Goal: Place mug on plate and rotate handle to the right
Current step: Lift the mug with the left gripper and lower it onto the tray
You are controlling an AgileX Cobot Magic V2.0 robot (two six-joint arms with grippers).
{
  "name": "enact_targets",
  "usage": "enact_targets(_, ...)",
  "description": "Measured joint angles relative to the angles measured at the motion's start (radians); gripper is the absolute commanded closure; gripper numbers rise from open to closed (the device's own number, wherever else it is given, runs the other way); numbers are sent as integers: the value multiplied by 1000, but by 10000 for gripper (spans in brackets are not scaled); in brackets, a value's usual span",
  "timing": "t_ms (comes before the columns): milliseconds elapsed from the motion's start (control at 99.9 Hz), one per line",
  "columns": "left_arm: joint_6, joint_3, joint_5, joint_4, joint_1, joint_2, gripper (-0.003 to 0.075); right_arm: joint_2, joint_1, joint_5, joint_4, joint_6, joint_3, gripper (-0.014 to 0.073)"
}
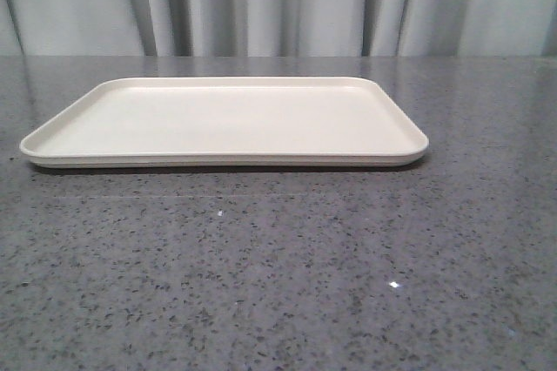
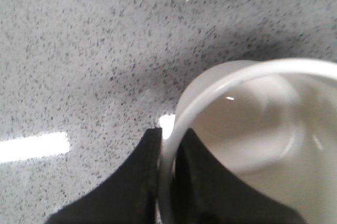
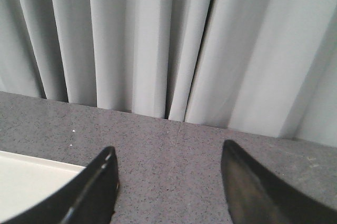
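The cream-white plate (image 1: 224, 118) lies flat on the grey speckled table in the front view, with nothing on it. Neither gripper nor the mug shows in that view. In the left wrist view my left gripper (image 2: 167, 145) is shut on the white mug's rim (image 2: 210, 90), one black finger outside the wall and one inside, above the table. The mug's inside is bare; its handle and smiley face are hidden. In the right wrist view my right gripper (image 3: 168, 161) is open and empty over the table, with a corner of the plate (image 3: 26, 176) beside its finger.
Grey pleated curtains (image 1: 278, 1) hang behind the table's far edge, also in the right wrist view (image 3: 158, 40). The speckled tabletop (image 1: 278, 284) stretches in front of the plate. Bright light reflections lie on the table in the left wrist view (image 2: 31, 146).
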Motion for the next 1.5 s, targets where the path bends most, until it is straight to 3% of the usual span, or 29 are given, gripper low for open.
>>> enact_targets(330,27,-131,4,-74,0,2,729,0,0,8,0,0,0,149)
enact_targets(631,99,-343,-15,-285,-6,71,731,0,0,16,0,0,0,149)
enact_targets(1051,119,-666,-15,-356,-239,421,731,0,0,19,0,0,0,149)
enact_targets(1271,119,-714,-17,-393,-317,568,731,0,0,30,0,0,0,149)
enact_targets(1501,119,-716,-18,-396,-330,628,731,0,0,52,0,0,0,149)
